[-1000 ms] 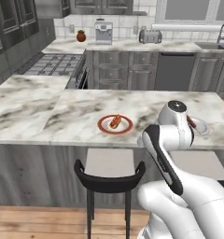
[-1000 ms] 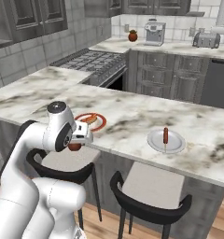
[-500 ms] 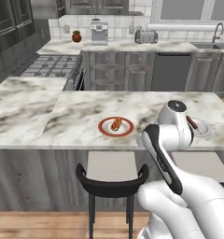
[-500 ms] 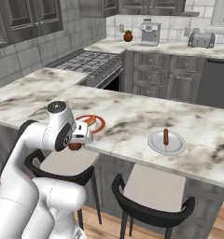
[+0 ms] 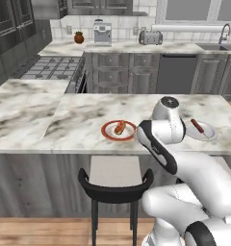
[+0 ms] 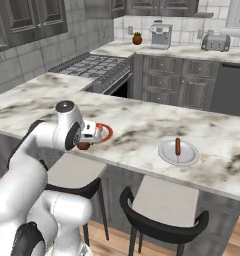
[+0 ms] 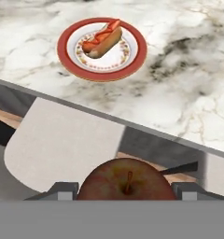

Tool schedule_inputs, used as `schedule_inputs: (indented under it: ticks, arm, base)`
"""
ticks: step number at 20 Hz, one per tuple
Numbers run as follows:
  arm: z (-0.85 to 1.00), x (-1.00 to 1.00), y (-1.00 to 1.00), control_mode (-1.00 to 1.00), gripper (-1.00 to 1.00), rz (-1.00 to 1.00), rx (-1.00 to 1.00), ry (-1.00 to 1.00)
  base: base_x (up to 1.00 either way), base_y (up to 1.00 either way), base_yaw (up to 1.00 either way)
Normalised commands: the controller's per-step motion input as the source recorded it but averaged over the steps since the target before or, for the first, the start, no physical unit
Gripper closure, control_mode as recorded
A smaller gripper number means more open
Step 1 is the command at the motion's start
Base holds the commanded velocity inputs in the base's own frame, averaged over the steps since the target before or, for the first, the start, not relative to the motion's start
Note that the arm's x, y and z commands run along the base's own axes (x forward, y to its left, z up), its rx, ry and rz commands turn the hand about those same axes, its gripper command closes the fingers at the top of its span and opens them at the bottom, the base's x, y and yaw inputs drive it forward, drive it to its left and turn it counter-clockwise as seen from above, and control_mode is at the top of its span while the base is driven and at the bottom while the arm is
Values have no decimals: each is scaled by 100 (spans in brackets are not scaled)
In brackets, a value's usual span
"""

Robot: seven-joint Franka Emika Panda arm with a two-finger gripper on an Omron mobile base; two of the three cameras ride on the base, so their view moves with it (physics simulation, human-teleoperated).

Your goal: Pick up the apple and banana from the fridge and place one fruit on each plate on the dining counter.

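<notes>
The dining counter is the biggest thing here, a long marble top with a dark panelled base, and the robot stands at its near side, by the stools. Two plates lie on it, well apart. The red-rimmed plate already carries a brown hot-dog-like roll. The pale grey plate carries a thin red-brown stick. The gripper hangs at the counter's near edge, just before the red-rimmed plate, and in the hand view the plate is ahead of it, beyond the edge. The apple sits clamped between the two fingers, with its stem toward the camera; in the right base view it shows as a small dark ball under the hand.

I judge that the step in hand is the carrying of the apple to a plate; it is not yet set down. The next move calls for reaching forward over the counter, lowering onto a free part of the chosen plate beside the food, and only then letting go, because a round fruit can roll.
</notes>
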Motion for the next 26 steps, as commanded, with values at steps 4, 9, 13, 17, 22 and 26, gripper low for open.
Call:
schedule_inputs:
  ticks: [4,9,13,17,22,26]
  arm:
    - [11,64,2,-100,100,0,1,10]
    - [-18,77,6,-100,100,0,0,1]
    - [-35,80,15,-100,100,0,0,0]
    - [-35,75,4,-100,100,0,0,2]
    - [-38,60,2,-100,100,0,0,0]
    - [-40,51,3,-100,100,0,0,0]
  base:
    - [0,0,0]
    - [0,0,0]
    - [0,0,0]
    - [0,0,0]
    - [0,0,0]
    - [0,0,0]
